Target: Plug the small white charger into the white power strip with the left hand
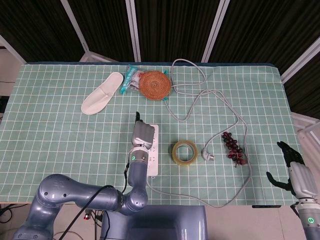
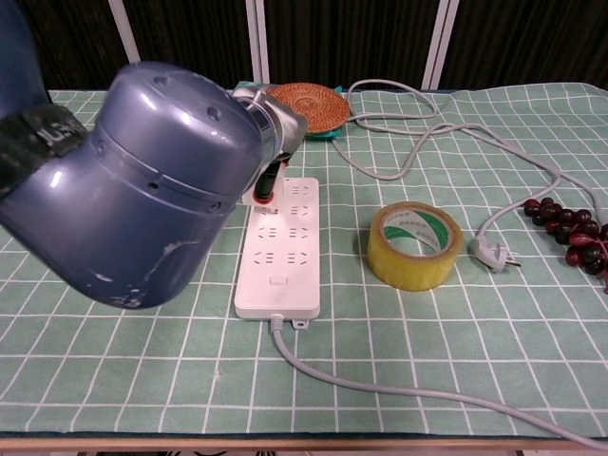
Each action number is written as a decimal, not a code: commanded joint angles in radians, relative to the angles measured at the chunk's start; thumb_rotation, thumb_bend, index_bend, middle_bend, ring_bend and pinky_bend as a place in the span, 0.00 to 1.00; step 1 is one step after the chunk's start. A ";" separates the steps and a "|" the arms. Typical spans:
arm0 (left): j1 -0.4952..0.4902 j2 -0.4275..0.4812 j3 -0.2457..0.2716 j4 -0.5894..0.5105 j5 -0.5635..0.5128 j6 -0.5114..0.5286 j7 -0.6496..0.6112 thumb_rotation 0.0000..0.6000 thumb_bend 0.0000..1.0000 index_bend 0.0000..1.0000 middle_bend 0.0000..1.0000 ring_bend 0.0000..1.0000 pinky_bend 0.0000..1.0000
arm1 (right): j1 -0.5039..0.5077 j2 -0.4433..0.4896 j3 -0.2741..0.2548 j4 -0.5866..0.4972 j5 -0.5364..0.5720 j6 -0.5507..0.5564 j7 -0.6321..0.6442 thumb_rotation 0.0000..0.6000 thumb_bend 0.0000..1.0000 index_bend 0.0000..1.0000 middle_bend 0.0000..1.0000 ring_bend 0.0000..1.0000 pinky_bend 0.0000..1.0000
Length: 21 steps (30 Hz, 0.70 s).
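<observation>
The white power strip [image 1: 153,152] [image 2: 283,249] lies lengthwise at the table's front centre. My left hand [image 1: 141,133] [image 2: 277,142] hovers over its far end, dark fingers [image 2: 272,179] pointing down onto the strip. The small white charger [image 2: 256,197] shows only as a white bit with a red rim under those fingers, gripped against the strip's far left corner. In the head view the hand hides the charger. My right hand [image 1: 294,170] hangs over the table's right edge, fingers apart and holding nothing.
A yellow tape roll [image 1: 184,152] [image 2: 414,245] sits right of the strip, then a loose grey plug [image 1: 207,155] [image 2: 495,255] and dark grapes [image 1: 234,148] [image 2: 570,228]. A woven coaster [image 1: 154,85], a packet [image 1: 130,80] and a white slipper [image 1: 102,93] lie at the back. The strip's cable [image 2: 380,391] runs along the front.
</observation>
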<state>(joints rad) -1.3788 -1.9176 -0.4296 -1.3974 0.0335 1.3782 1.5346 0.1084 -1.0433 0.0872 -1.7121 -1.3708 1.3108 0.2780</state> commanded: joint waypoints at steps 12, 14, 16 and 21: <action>0.006 -0.014 0.002 0.013 0.011 -0.012 0.005 1.00 0.75 0.76 0.82 0.27 0.00 | 0.001 0.001 0.000 -0.003 0.002 -0.002 -0.001 1.00 0.39 0.00 0.00 0.00 0.00; 0.007 -0.017 0.004 0.016 0.013 -0.016 0.007 1.00 0.75 0.76 0.82 0.27 0.00 | 0.001 0.001 0.000 -0.003 0.002 -0.002 -0.001 1.00 0.39 0.00 0.00 0.00 0.00; 0.008 -0.021 0.005 0.019 0.014 -0.018 0.008 1.00 0.75 0.76 0.82 0.27 0.00 | 0.000 0.001 0.000 -0.003 0.002 -0.001 0.000 1.00 0.39 0.00 0.00 0.00 0.00; 0.008 -0.029 0.005 0.028 0.016 -0.025 0.011 1.00 0.75 0.76 0.82 0.27 0.00 | 0.001 0.002 0.000 -0.004 0.002 -0.003 0.003 1.00 0.39 0.00 0.00 0.00 0.00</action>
<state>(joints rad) -1.3706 -1.9464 -0.4240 -1.3697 0.0489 1.3531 1.5460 0.1091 -1.0416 0.0871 -1.7159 -1.3691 1.3080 0.2811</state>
